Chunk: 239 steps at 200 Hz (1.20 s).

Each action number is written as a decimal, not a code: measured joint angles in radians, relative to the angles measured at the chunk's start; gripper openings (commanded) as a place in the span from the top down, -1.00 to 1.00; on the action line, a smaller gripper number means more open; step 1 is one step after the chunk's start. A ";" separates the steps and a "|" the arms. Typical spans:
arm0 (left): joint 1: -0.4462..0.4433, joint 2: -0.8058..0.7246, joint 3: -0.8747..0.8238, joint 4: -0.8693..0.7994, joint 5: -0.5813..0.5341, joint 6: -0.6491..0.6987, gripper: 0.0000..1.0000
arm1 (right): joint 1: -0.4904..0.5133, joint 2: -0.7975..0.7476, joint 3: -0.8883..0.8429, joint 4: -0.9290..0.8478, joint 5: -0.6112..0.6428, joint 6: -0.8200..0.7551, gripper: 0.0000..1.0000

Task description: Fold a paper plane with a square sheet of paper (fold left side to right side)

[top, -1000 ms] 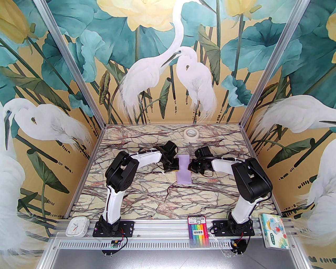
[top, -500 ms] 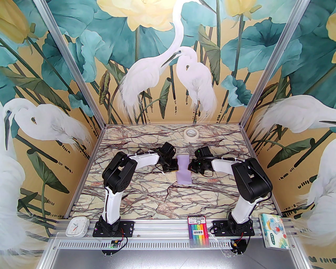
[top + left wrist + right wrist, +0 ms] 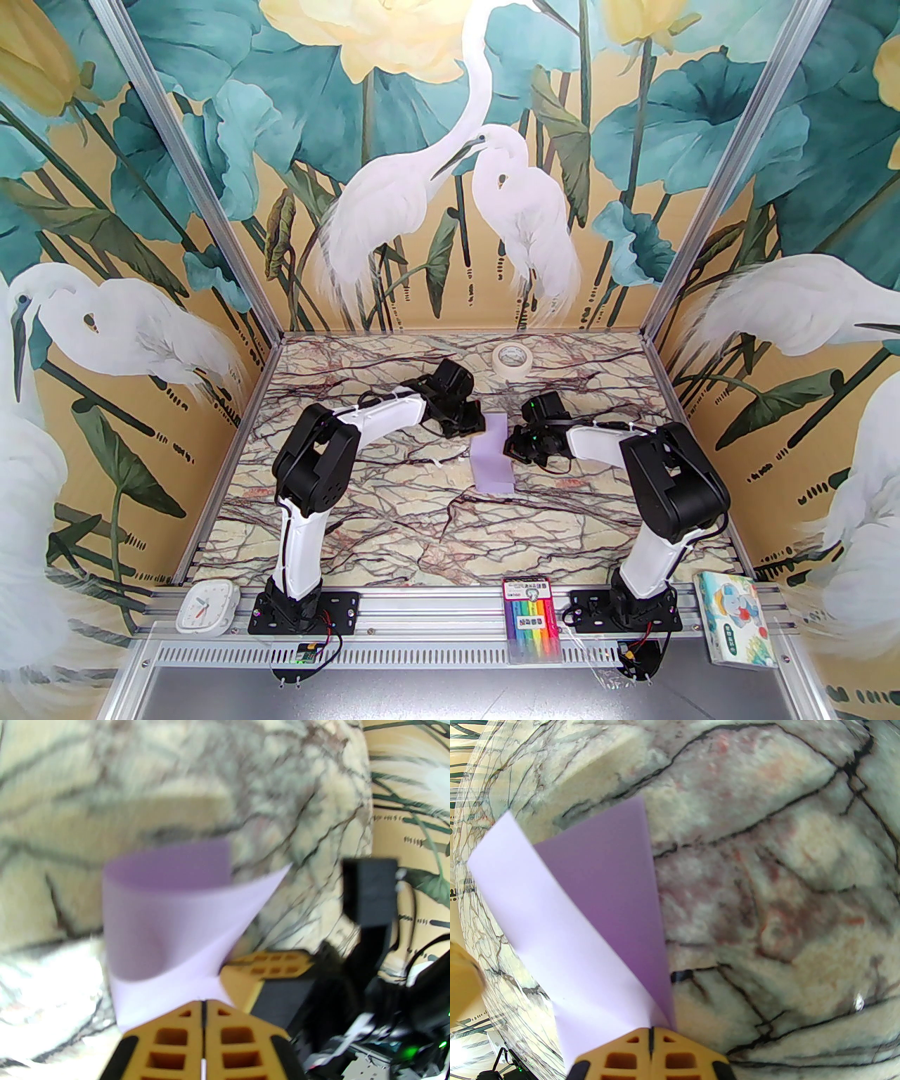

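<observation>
The square sheet of paper (image 3: 492, 460) is pale lavender and lies folded over into a narrow strip at the table's middle. In the left wrist view the sheet (image 3: 168, 917) curls in a loose loop, with the upper layer lifted. My right gripper (image 3: 513, 447) is at the strip's right edge. The right wrist view shows it (image 3: 651, 1031) shut where both layers of the sheet (image 3: 590, 917) meet. My left gripper (image 3: 475, 426) is shut by the strip's far left corner, its tips (image 3: 203, 1003) right at the paper's edge. A paper plane is out of view.
A white tape roll (image 3: 511, 360) stands near the back wall. On the front rail sit a small white clock (image 3: 206, 606), a marker pack (image 3: 532, 619) and a colourful tissue pack (image 3: 735, 627). Painted walls close in three sides.
My left gripper has moved from the middle of the strip's left edge toward the back, to its far left corner. The right arm has stayed put.
</observation>
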 measured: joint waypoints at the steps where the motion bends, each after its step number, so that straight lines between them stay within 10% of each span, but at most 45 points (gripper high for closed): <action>1: 0.001 0.003 0.003 0.000 0.000 0.000 0.89 | 0.000 0.000 0.000 0.000 0.000 0.000 1.00; 152: 0.033 0.117 0.016 -0.005 0.008 0.023 0.90 | 0.000 0.000 0.000 0.000 0.000 0.000 1.00; 239: 0.041 -0.154 -0.260 0.143 0.067 -0.049 0.80 | 0.003 0.000 0.000 0.002 0.003 0.000 1.00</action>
